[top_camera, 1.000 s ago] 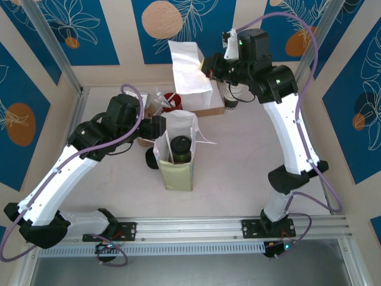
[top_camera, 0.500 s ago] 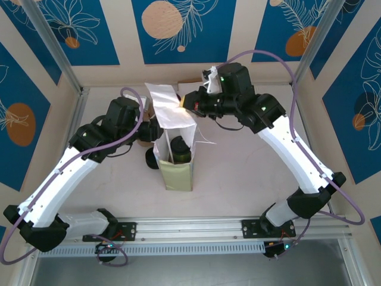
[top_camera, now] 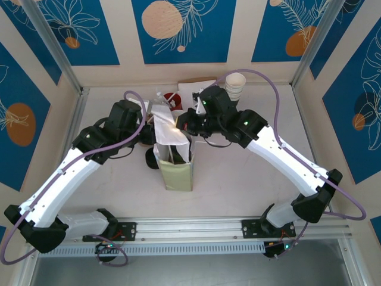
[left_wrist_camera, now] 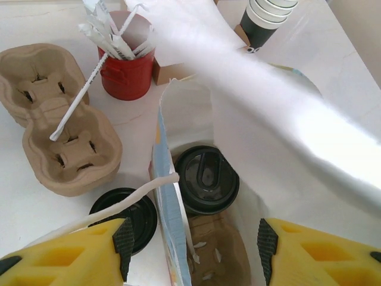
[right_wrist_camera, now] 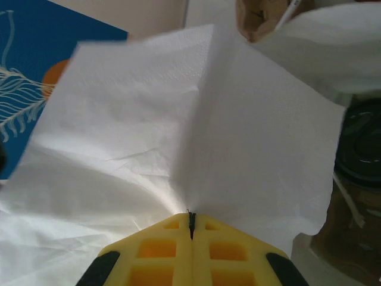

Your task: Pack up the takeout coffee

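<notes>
The takeout coffee (left_wrist_camera: 206, 179), its black lid up, stands inside the open paper bag (left_wrist_camera: 169, 205) on a brown carrier. My left gripper (left_wrist_camera: 195, 250) is open above the bag's mouth, with the bag's left wall and a white handle between its jaws. In the top view the left gripper (top_camera: 150, 132) sits at the bag's (top_camera: 177, 173) back left edge. My right gripper (right_wrist_camera: 190, 221) is shut on a white napkin (right_wrist_camera: 178, 137), and the coffee's lid (right_wrist_camera: 360, 149) shows to its right. From above, the right gripper (top_camera: 181, 122) holds the napkin (top_camera: 168, 130) over the bag's opening.
A stack of black lids (left_wrist_camera: 128, 214) lies just left of the bag. Brown cup carriers (left_wrist_camera: 53, 119) sit further left. A red tin of wrapped straws (left_wrist_camera: 127, 74) and a stack of lidless cups (left_wrist_camera: 265, 21) stand behind the bag, near the back wall.
The right arm swung from the back right toward the bag, carrying the napkin down over the bag's opening. The left gripper's jaws have narrowed; the left arm came down a little.
</notes>
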`<state>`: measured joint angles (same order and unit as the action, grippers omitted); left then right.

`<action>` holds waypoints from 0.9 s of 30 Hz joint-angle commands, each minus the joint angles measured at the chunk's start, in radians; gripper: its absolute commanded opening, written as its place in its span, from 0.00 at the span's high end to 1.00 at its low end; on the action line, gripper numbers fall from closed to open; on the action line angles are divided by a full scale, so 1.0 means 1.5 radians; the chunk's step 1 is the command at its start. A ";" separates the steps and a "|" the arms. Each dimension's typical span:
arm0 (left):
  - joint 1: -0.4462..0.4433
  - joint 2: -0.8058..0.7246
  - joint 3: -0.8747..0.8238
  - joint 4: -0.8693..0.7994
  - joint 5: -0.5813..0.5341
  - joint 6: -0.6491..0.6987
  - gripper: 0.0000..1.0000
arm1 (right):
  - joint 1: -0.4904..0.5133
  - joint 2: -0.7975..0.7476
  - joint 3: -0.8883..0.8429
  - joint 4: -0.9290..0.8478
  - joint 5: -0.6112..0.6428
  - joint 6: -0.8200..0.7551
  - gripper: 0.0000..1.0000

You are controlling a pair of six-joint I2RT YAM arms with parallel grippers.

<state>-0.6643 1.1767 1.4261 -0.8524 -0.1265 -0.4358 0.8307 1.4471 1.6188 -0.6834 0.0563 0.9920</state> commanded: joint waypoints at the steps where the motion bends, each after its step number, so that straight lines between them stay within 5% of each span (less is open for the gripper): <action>1: 0.009 -0.012 -0.008 0.014 0.020 0.000 0.41 | 0.020 -0.022 -0.015 -0.038 0.089 -0.004 1.00; 27: 0.015 0.013 -0.042 0.033 0.050 -0.007 0.43 | 0.147 0.118 0.099 -0.291 0.457 -0.061 1.00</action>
<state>-0.6571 1.1919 1.3739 -0.8246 -0.0753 -0.4385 1.0367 1.6192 1.7271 -1.0737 0.6510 0.9119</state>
